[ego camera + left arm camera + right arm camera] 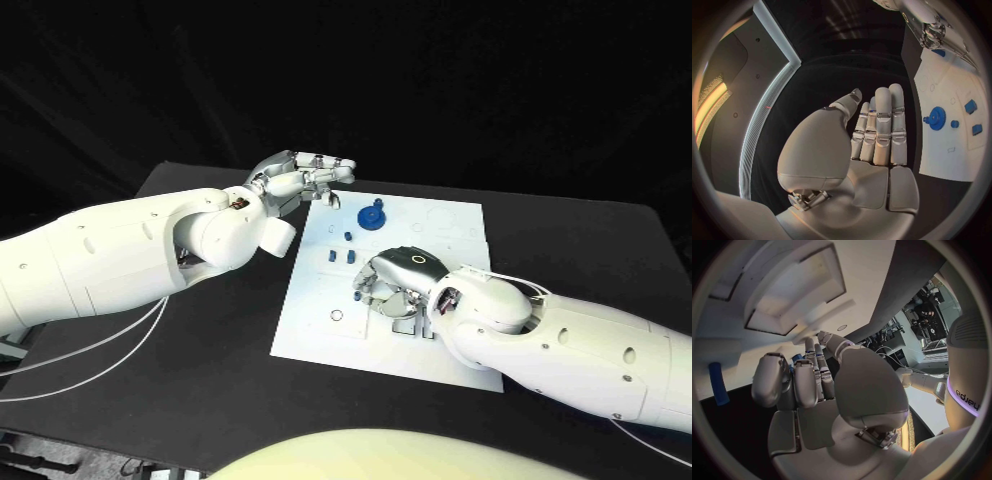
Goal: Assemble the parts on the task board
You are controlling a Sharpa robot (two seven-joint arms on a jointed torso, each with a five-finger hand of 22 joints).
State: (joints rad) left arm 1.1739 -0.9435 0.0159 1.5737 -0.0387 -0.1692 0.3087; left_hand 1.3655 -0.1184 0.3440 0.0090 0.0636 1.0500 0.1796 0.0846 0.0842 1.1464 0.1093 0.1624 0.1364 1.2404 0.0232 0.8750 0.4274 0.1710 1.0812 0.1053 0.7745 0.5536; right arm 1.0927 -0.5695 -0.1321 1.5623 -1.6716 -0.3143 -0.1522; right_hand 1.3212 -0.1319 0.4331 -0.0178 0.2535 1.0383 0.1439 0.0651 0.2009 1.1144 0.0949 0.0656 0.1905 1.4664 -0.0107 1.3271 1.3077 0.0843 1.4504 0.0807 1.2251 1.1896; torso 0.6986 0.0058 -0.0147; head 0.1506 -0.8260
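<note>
The white task board (433,235) lies in the middle of the black table. A blue gear (372,216) (936,118) stands near its far edge, with small blue parts (339,246) set in the board just before it. My left hand (303,177) (876,130) hovers at the board's far left corner, fingers straight and close together, and nothing shows at its fingertips. My right hand (398,283) (811,385) is curled down onto the board's middle, with a bit of blue (795,359) between its fingers. A blue peg (717,383) lies beside it.
The board has empty recesses (795,290) and small holes (336,316) near its front left. White cables (87,350) trail over the table on the left. Bare black table (188,400) runs along the board's front and left sides.
</note>
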